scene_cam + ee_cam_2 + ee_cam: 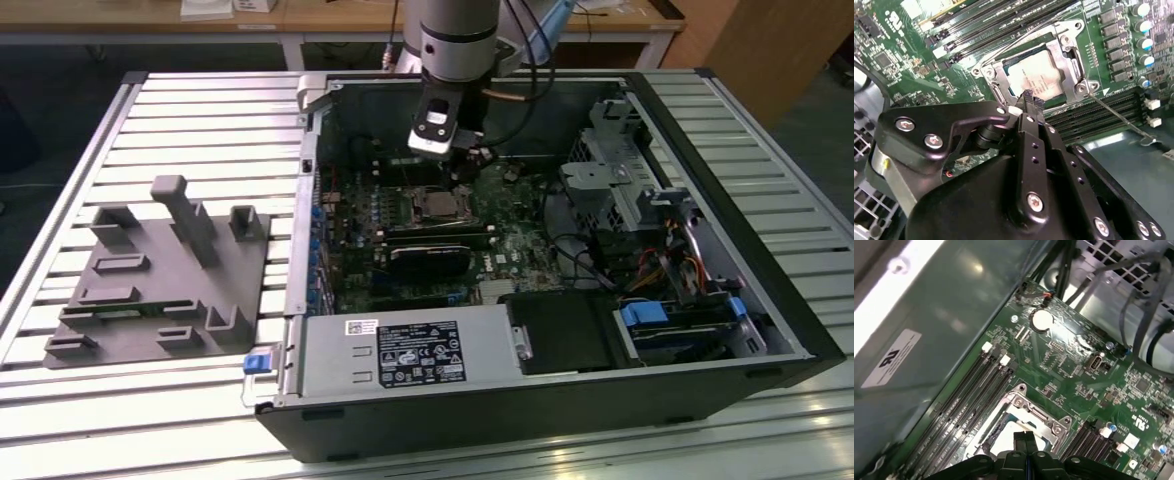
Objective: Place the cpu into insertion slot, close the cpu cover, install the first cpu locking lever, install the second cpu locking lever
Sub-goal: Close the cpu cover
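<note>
My claw (1031,101) closed on nothing, tips just above the near edge of the cover (1074,60), cover lying flat over the cpu (1040,75), one lever (1119,118) angled clear of it

Open computer case (534,425), grey fixture block (150,290), slatted metal table (200,110)

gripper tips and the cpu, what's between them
In the second wrist view, just the silvery rim of the cpu cover lies between the gripper and the cpu.
</note>
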`<state>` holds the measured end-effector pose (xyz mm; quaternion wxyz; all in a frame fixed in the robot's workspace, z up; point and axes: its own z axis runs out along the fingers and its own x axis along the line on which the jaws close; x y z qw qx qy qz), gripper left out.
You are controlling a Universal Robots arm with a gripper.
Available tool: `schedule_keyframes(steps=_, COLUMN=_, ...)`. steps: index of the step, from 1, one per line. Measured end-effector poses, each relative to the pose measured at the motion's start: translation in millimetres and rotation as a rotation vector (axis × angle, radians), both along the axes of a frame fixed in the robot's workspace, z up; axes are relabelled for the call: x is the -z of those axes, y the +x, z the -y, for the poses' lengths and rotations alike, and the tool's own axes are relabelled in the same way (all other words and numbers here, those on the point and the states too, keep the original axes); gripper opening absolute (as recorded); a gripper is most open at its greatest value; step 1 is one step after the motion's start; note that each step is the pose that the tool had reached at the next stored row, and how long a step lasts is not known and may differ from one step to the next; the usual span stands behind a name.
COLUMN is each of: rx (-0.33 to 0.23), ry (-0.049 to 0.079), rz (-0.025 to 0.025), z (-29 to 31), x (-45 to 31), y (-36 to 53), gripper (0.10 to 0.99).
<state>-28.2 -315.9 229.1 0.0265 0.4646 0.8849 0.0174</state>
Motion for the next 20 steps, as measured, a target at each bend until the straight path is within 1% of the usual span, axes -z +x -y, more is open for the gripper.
schedule_keyframes(steps=10, rx=-0.118, ry=-0.011, rz=0.0001, z=-0.1, x=0.2, y=0.0, gripper=0.106)
schedule_keyframes(steps=15, rx=-0.179, ry=-0.025, rz=-0.0006, z=0.0, x=0.3, y=0.0, gripper=0.106)
schedule_keyframes(steps=20, rx=-0.237, ry=-0.042, rz=-0.0018, z=0.0, x=0.6, y=0.0, gripper=0.106)
